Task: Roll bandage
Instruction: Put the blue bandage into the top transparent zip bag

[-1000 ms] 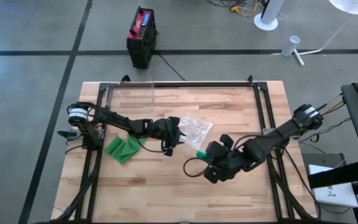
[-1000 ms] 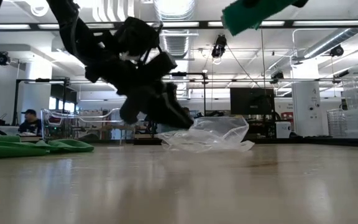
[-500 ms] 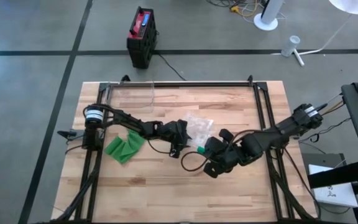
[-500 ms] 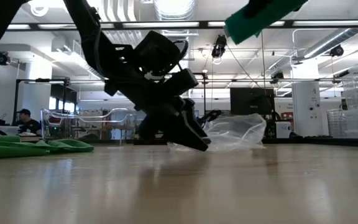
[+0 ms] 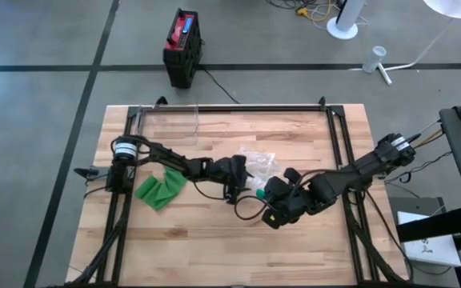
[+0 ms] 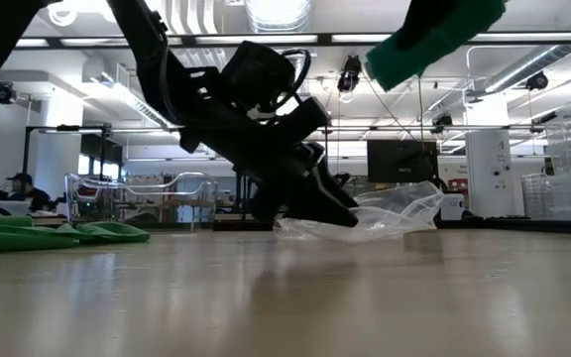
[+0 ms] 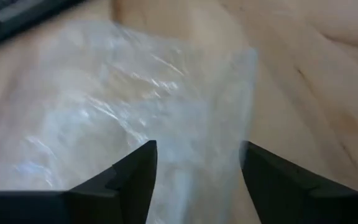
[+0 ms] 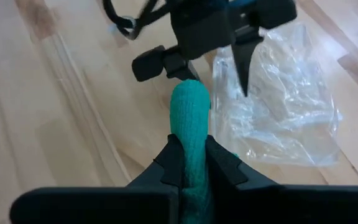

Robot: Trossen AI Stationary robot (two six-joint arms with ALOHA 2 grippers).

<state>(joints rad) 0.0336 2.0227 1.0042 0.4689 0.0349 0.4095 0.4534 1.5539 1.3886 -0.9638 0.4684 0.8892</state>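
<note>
Low, left fingers (image 7: 138, 177) astride plastic bag (image 7: 135, 99).

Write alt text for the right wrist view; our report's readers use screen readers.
The right gripper is shut on a green bandage roll above the wooden table. Beyond it, the left gripper hangs open over a crumpled clear plastic bag.

Grey floor (image 5: 38, 96) with dark seam lines, red-black box (image 5: 184, 46), ceiling strip lights (image 6: 266, 40), possibly a monitor (image 6: 399, 164) behind.
</note>
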